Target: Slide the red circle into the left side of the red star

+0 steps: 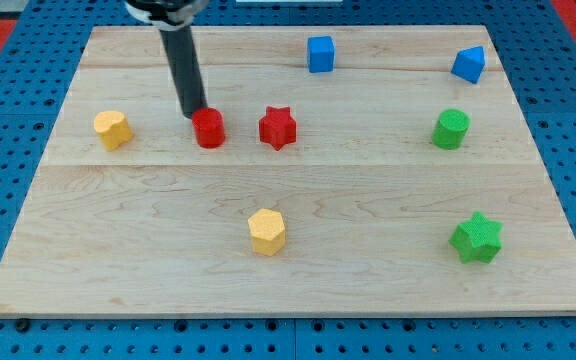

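Your small red cylindrical block, the red circle (pixel 208 129), sits on the pale wooden counter (pixel 298 280) in the upper-left part of the view, just to the left of the red star-shaped block (pixel 278 128). A narrow strip of bare wood separates the two, so they are near but not touching.

Your tool is a straight dark rod, and my tip (pixel 194 113) rests at the circle's upper-left edge, touching it or very nearly so. It has no parts that spread or close, so it clamps on nothing; it can only press sideways.

Judging by its look, the circle is a light, rigid piece with a smooth painted surface, and it should slide readily on the wood. You cannot take hold of it. Its round wall is the difficulty: a push off the centre line will probably make it roll aside and slip past the rod. You are best to bear on the middle of its left face and push straight toward the view's right. The star looks just as light, so a firm shove may knock it along.

The yellow block (pixel 113 129) at the view's left and the yellow block (pixel 267 232) lower down stand well clear.
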You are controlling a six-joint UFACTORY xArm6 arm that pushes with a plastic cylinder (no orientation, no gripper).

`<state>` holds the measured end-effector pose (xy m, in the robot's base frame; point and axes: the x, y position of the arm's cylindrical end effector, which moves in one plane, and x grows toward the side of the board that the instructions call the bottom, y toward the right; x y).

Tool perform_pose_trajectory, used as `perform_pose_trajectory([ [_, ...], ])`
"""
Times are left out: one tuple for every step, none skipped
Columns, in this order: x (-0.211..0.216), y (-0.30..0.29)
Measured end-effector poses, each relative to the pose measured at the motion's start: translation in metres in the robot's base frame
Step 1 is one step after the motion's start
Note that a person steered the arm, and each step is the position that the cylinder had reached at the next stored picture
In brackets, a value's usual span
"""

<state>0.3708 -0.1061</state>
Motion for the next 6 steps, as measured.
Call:
perform_pose_trajectory([
  [0.02, -0.003],
  [0.045, -0.023],
  [0.068, -0.023],
  [0.065, 0.013],
  [0.058, 0.037],
  [0.067, 0.04],
])
